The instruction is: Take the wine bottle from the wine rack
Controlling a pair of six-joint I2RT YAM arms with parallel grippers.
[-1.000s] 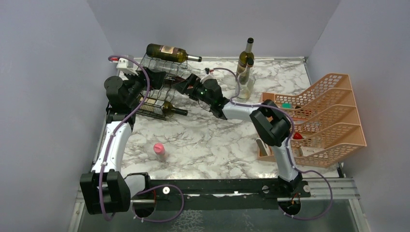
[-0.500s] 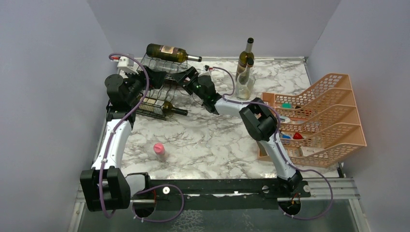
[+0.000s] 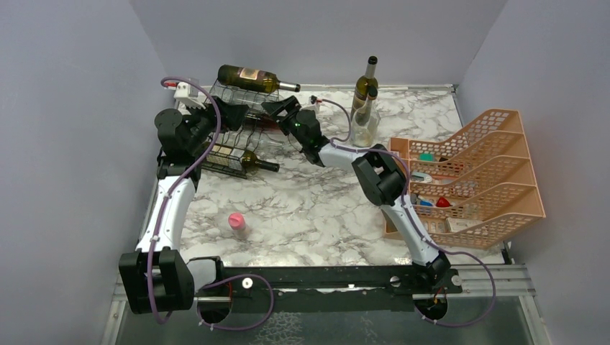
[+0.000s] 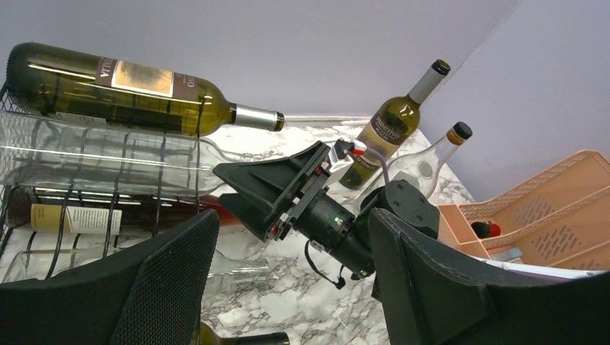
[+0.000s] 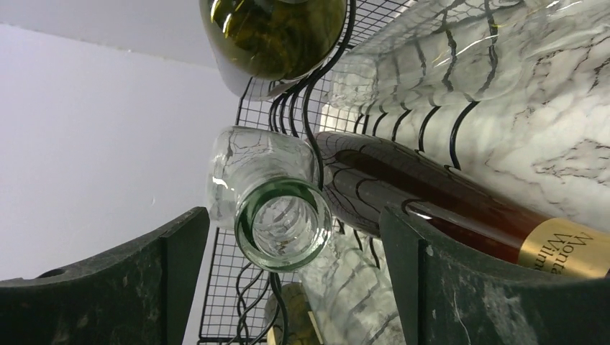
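Black wire forms the wine rack (image 3: 237, 133), which the overhead view shows at the far left of a marble table (image 3: 316, 208). The right gripper (image 3: 277, 109) is at the rack's right end and the left gripper (image 3: 230, 115) at its near face. A green bottle (image 3: 252, 76) lies on top of the rack, above both grippers. Behind the right arm stand two upright bottles, one green (image 3: 368, 83) and one clear (image 3: 364, 118). Well to the right gripper's right, a peach tiered organizer (image 3: 496, 144) holds small items. A pink object (image 3: 236, 221) lies on the table, well nearer than the left gripper. Lilac walls close in the space.

From the left wrist, the left gripper's fingers (image 4: 165, 287) are spread wide with nothing between them. Ahead of them, the right gripper's jaws stand apart at the rack's end.

From the right wrist, its fingers (image 5: 137, 287) are wide apart on either side of the clear wine bottle (image 5: 262, 172), touching nothing. The bottle lies in a cell with its mouth poking out toward the camera. Just right of it lies a dark bottle with a gold label (image 5: 431, 201).
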